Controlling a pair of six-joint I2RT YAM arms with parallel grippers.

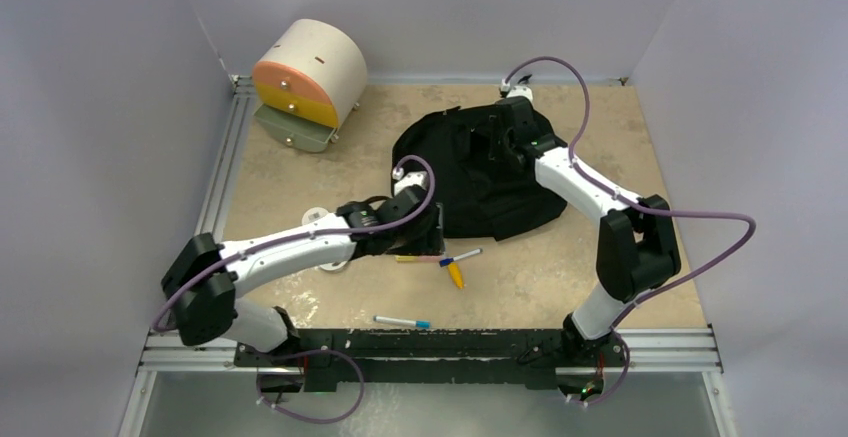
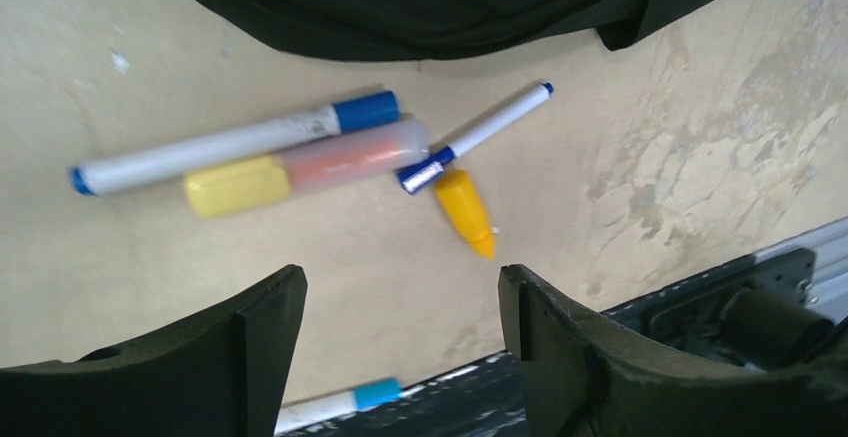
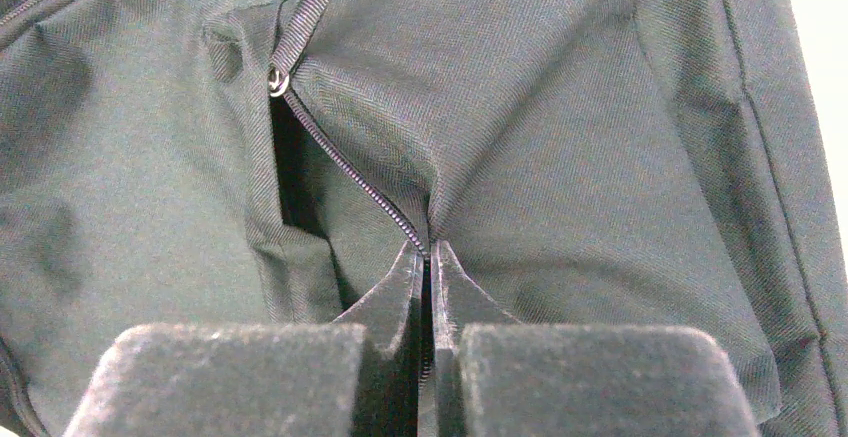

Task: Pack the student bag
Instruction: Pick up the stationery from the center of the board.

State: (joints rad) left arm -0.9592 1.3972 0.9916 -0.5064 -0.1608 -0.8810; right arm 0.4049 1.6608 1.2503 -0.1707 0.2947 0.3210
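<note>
Beige tabletop (image 1: 290,177): markers (image 2: 235,142) beside student bag (image 1: 480,187), drawer box (image 1: 310,72) perhaps open

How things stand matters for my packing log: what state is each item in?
student bag: lying flat, zipper partly open
right gripper: shut on the student bag at its zipper
left gripper: open, holding nothing
blue-capped marker: capped, lying flat
thin pen: capped
drawer box: bottom drawer pulled out
</note>
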